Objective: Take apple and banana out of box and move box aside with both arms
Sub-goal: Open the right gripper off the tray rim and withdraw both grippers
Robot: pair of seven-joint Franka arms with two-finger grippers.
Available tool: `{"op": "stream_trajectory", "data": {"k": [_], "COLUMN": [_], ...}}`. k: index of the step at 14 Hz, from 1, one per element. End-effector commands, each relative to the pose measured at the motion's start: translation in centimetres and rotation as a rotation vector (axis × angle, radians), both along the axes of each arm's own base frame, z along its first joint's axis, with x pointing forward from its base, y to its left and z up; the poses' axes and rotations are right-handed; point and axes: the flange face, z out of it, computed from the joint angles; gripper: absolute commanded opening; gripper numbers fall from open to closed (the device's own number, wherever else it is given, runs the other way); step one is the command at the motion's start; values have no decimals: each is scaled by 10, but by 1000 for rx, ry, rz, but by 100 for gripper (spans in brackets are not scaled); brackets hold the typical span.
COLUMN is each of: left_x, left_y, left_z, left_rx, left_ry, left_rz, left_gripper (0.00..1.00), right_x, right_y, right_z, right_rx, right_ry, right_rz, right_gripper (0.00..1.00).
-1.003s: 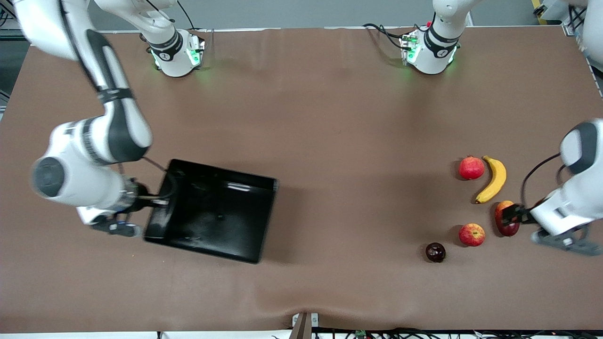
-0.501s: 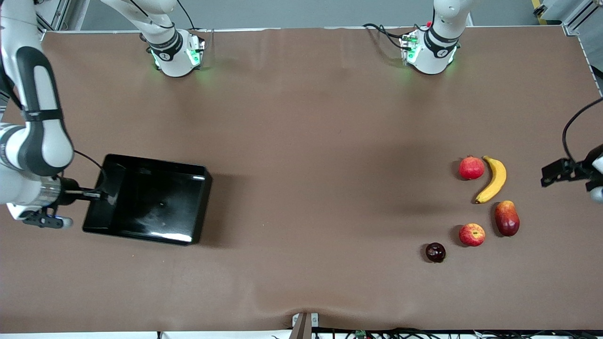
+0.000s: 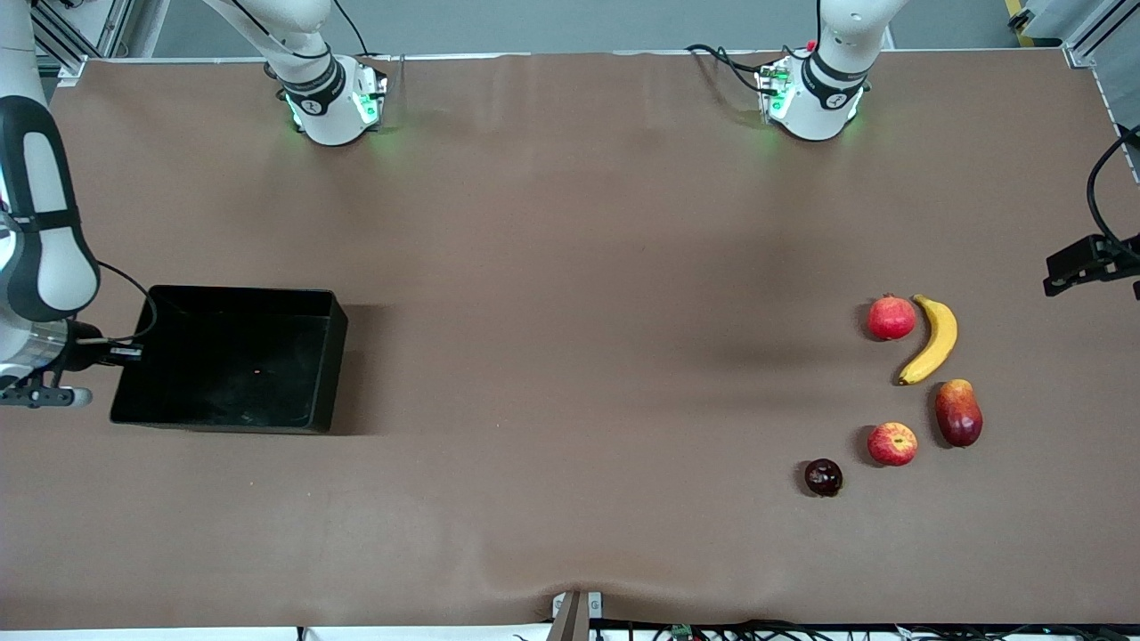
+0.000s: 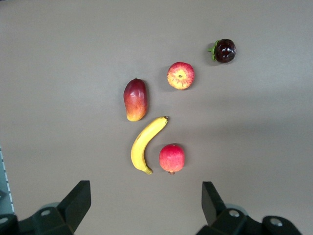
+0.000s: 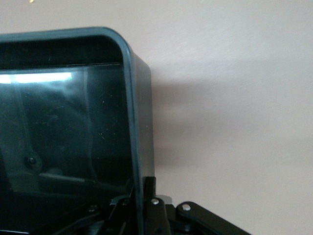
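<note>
Most of the left gripper (image 3: 1082,265) is cut off at the table's edge, its fingers spread wide and empty above the curved yellow banana (image 3: 932,338) and small streaky red apple (image 3: 891,443), while the right gripper (image 3: 120,354) pinches the shiny black plastic tray's (image 3: 329,356) wall at the right arm's end.

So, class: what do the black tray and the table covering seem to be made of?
Tray: probably hard plastic, glossy; the right wrist view shows bright reflections on its floor and smooth rounded walls. Table covering: seemingly matte brown cloth or soft mat, without glare and flat near the front edge.
</note>
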Motion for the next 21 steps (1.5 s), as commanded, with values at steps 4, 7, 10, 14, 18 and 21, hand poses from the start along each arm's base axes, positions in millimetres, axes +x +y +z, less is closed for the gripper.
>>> {"op": "stream_trajectory", "data": {"k": [4,7,10,14,18,21], "left_x": [-36,-48,-54,-55,-50,-51], "left_y": [-27,-40,-45,-45,-46,-49], "left_z": [12,8,9,12,8,9], "left_rx": [-51,-66,-65,-67,-69,-67], "left_ry": [29,42,43,47,54,57], "left_rz": [97,129,133,144,127,132], "left_gripper": [100,100,100,100,100,100], "right_x": [-2,6,10,10,24,45], "right_y": [-24,-22,-28,-27,-32,-23], "right_z": [-25,-38,-51,-48,-15,50], "right_rx": [28,32,42,38,16,6], "right_ry": [-33,-36,-32,-30,-67,-88], "right_rz": [-92,16,26,34,35,74], "right_gripper": [0,0,0,100,100,100]}}
